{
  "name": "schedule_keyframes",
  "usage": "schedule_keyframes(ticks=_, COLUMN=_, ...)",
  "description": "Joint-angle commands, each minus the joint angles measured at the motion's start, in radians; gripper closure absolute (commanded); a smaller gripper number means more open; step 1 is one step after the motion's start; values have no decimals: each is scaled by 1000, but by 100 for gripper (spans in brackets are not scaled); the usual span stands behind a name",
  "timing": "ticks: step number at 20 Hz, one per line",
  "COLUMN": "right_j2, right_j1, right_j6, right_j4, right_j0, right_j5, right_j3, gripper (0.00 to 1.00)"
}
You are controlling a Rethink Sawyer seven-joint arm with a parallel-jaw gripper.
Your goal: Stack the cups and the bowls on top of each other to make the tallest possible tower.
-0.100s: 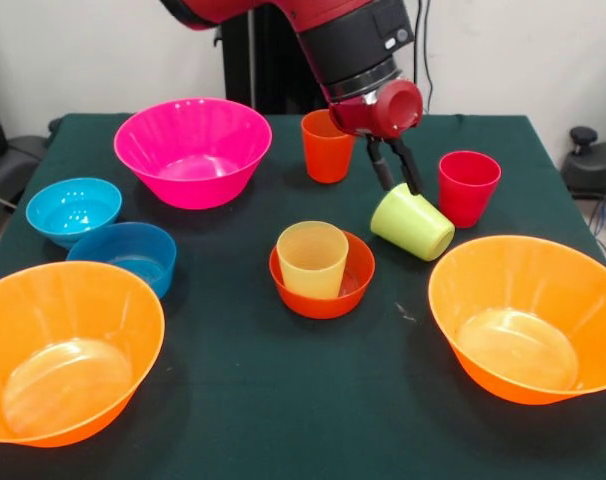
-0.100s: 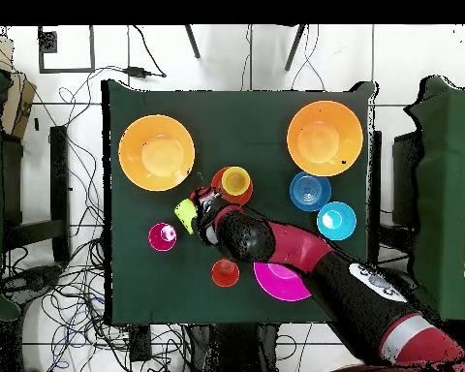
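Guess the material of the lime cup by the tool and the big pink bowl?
Lime green cup: looks like thin translucent plastic, smooth, light showing through the wall. Magenta bowl: likely the same glossy translucent plastic, with bright highlights on the rim and a glowing base. The cup is tilted, not held by the tool.

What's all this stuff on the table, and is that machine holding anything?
Large bowls: three; two orange at the near corners, one magenta pink at the back.
Small bowls: three; light blue and darker blue touching on one side, red-orange in the middle.
Cups: four; pale yellow standing in the red-orange bowl, orange and red-pink upright at the back, lime green tilted.
Table: one, dark green cloth.
Robot arm: one, red and black; its gripper has dark fingers open at the lime green cup's base, holding nothing.
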Motion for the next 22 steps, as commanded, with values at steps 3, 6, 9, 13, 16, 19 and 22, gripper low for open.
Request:
schedule_keyframes(ticks=3, right_j2=74, right_j1=96, right_j6=-97, right_j4=-101, right_j0=-76, right_j5=93, right_j3=-9, gripper=0)
schedule_keyframes(ticks=6, right_j2=77, right_j1=94, right_j6=-112, right_j4=-115, right_j0=-93, right_j5=127, right_j3=-25, gripper=0)
schedule_keyframes(ticks=9, right_j2=88, right_j1=94, right_j6=-120, right_j4=-118, right_j0=-113, right_j5=155, right_j3=-41, gripper=0)
schedule_keyframes(ticks=13, right_j2=97, right_j1=96, right_j6=-132, right_j4=-121, right_j0=-129, right_j5=187, right_j3=-58, gripper=0)
schedule_keyframes(ticks=16, right_j2=103, right_j1=91, right_j6=-107, right_j4=-128, right_j0=-129, right_j5=162, right_j3=-29, gripper=0)
schedule_keyframes(ticks=19, right_j2=100, right_j1=112, right_j6=-100, right_j4=-138, right_j0=-124, right_j5=141, right_j3=-34, gripper=0)
schedule_keyframes(ticks=22, right_j2=99, right_j1=140, right_j6=-107, right_j4=-149, right_j0=-128, right_j5=135, right_j3=-51, gripper=0)
